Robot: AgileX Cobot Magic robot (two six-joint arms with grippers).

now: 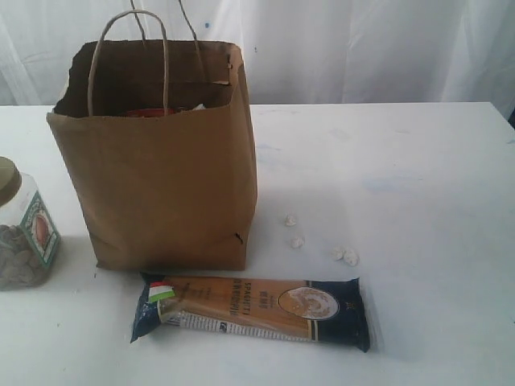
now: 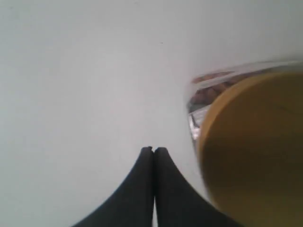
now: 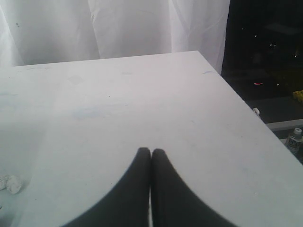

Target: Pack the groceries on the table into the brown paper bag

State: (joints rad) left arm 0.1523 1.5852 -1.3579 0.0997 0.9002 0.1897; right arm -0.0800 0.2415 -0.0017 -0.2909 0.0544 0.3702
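Closest to your lens on the left side, the left end effector [image 2: 154, 150] has its fingers pressed together with nothing between them. The gold-lidded nut jar [image 2: 255, 151] stands just beside those tips, off one flank, not under them. That offset is what your next move turns on: I judge you must spread the fingers and shift sideways over the lid before any grasp. This arm is plainly the nearer one to the jar. Beyond the jar from that end effector stands the brown paper bag [image 1: 161, 185], upright and open-mouthed, with something red showing inside. In front of the bag's base lies the long navy-orange spaghetti pack [image 1: 253, 310], flat on the worktop [image 1: 418, 161], its long axis running across between your two arms, so either would meet it side-on. Further right, the small white lumps [image 1: 346, 256] sit scattered near the right end effector [image 3: 151, 151], off its flank toward the bag. Its fingers too are pressed together and carry nothing, with bare worktop ahead of them.
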